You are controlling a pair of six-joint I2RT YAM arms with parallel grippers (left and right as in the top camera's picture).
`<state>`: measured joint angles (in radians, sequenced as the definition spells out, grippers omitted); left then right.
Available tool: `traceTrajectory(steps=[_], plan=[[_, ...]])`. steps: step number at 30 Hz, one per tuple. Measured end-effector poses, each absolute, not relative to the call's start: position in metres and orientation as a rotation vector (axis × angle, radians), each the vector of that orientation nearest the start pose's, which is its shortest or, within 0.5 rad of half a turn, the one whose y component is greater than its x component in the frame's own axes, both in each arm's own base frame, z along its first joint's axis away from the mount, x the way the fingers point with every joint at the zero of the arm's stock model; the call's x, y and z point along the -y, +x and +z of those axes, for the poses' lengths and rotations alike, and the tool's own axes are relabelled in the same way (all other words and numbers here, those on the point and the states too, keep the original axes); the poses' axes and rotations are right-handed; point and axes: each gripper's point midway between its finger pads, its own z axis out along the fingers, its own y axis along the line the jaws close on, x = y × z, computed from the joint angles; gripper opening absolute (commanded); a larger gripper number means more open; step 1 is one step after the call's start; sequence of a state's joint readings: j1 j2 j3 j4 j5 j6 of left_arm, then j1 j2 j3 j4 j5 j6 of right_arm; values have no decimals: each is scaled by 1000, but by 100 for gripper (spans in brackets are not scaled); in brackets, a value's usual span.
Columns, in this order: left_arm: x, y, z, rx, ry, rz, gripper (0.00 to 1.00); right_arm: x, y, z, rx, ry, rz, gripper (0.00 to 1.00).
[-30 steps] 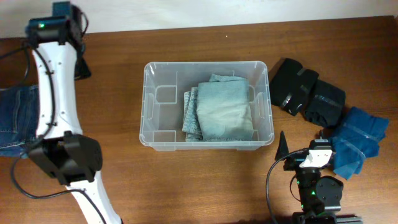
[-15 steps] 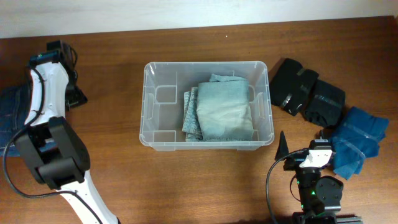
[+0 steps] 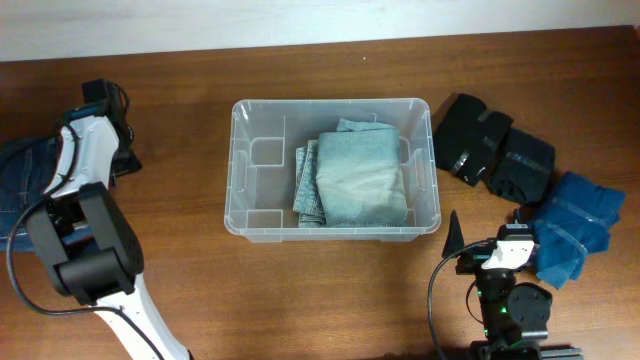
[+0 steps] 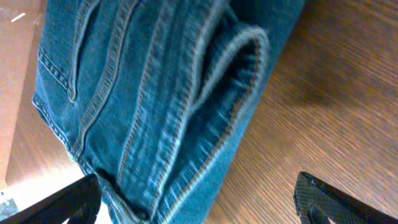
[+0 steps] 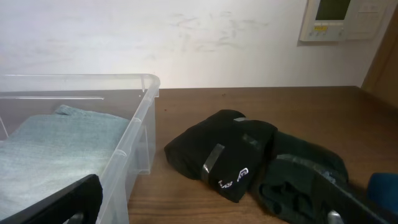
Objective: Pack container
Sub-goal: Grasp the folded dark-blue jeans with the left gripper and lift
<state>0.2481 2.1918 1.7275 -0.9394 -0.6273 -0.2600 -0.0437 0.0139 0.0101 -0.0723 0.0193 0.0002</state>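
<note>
The left gripper (image 4: 199, 204) is spread wide over folded blue denim jeans (image 4: 155, 93), perhaps touching them. The right gripper (image 5: 205, 208) is spread wide and empty beside the large clear rectangular plastic container (image 3: 260, 190).

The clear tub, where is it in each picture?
Overhead: the container sits in the picture's centre.
Left wrist: not in it; only blue jeans and the table show.
Right wrist: it fills the lower left.
Shared landmark: the folded pale cloth inside it, seen overhead and from the right wrist.
</note>
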Motion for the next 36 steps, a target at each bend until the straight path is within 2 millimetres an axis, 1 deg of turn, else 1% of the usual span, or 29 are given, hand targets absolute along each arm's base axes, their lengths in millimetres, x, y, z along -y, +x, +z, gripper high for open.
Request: traceTrajectory(steps=[4,8,11,22,25,27,28,31,32,33,35,36], plan=[[-222,415,61,-2701,-810,922,99,14,246,158,-1646,51,-49,98],[-235,411,56,-2700,-819,920,98,14,246,158,-1646,51,-49,98],[-239,411,53,-2706,-814,899,98,14,246,158,-1646,51,-49,98],[-240,419,53,-2702,-762,882,97,14,246,158,-1646,51,-49,98],[-240,418,44,-2730,-737,888,98,14,246,158,-1646,51,-49,99],[-240,417,34,-2762,-712,894,98,14,246,158,-1646,51,-49,98],[-239,416,26,-2786,-699,895,98,14,246,158,-1646,51,-49,98],[-241,418,25,-2785,-675,927,98,14,246,158,-1646,51,-49,99],[-242,417,26,-2784,-671,942,92,14,246,158,-1646,51,-49,99],[-243,416,26,-2782,-670,960,89,14,246,158,-1646,51,-49,98],[-247,413,26,-2789,-654,1010,66,14,246,158,-1646,51,-49,98],[-249,411,26,-2789,-648,1035,62,14,246,158,-1646,51,-49,99]])
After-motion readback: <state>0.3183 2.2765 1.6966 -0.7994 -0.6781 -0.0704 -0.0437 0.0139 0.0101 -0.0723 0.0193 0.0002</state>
